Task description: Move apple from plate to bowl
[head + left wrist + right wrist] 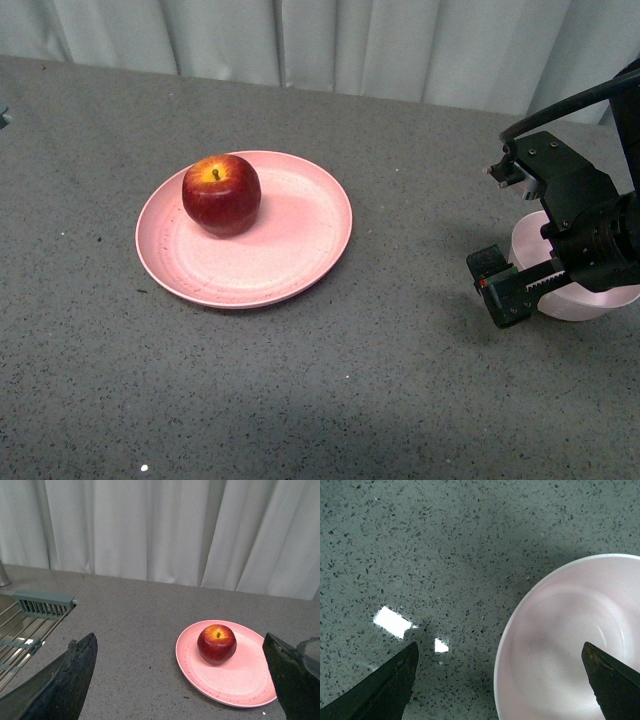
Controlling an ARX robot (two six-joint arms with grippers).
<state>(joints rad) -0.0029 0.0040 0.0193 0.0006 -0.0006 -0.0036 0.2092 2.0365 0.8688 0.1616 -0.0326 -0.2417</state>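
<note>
The dark-red apple [221, 194] sits on the back left part of the salmon-pink plate [290, 240], left of the table's middle. At the right edge the pale-pink bowl [585, 300] is partly hidden behind my right gripper [507, 230], which hovers open over the bowl's left rim. The right wrist view shows the bowl [570, 645] empty, and the right gripper [500, 647] straddles its rim. My left gripper [179, 642] is open and well back from the apple [216, 643] and the plate [235, 680]. It does not show in the front view.
A grey speckled tabletop [330, 380] spans the scene, with a pale curtain [330, 40] along its back edge. A wire rack with a grey-green end piece [42, 604] lies beside the left arm.
</note>
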